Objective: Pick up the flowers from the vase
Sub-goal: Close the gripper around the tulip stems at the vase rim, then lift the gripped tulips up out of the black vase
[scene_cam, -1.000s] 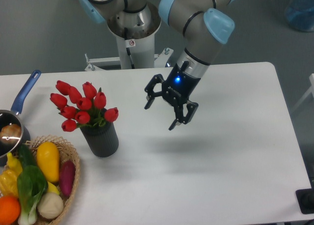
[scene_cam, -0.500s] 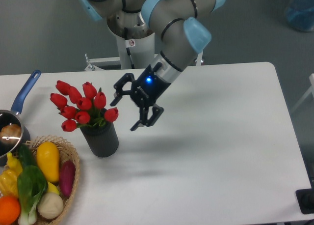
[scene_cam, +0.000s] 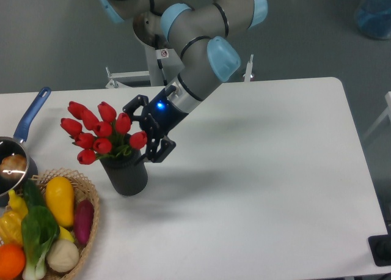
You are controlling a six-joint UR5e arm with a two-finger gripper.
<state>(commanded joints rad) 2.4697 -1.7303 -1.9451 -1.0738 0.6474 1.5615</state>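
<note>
The flowers (scene_cam: 101,132), a bunch of red closed tulip buds with green leaves, stand in the vase (scene_cam: 127,175), a dark ribbed cylinder at the left of the white table. My gripper (scene_cam: 139,133) is open at the bunch's right side, level with the buds. One finger (scene_cam: 131,104) reaches over the upper right buds and the other finger (scene_cam: 157,151) sits just right of the vase's mouth. The rightmost bud lies between the fingers. The stems are mostly hidden inside the vase.
A wicker basket (scene_cam: 87,194) of yellow, green, orange and dark-red produce sits at the front left, close to the vase. A steel saucepan (scene_cam: 12,164) with a blue handle stands at the left edge. The robot's base column (scene_cam: 164,54) rises behind the table.
My gripper has travelled left across the table from the middle to the flowers, staying open, and now straddles the bunch's right side. The flowers have shifted slightly left.
</note>
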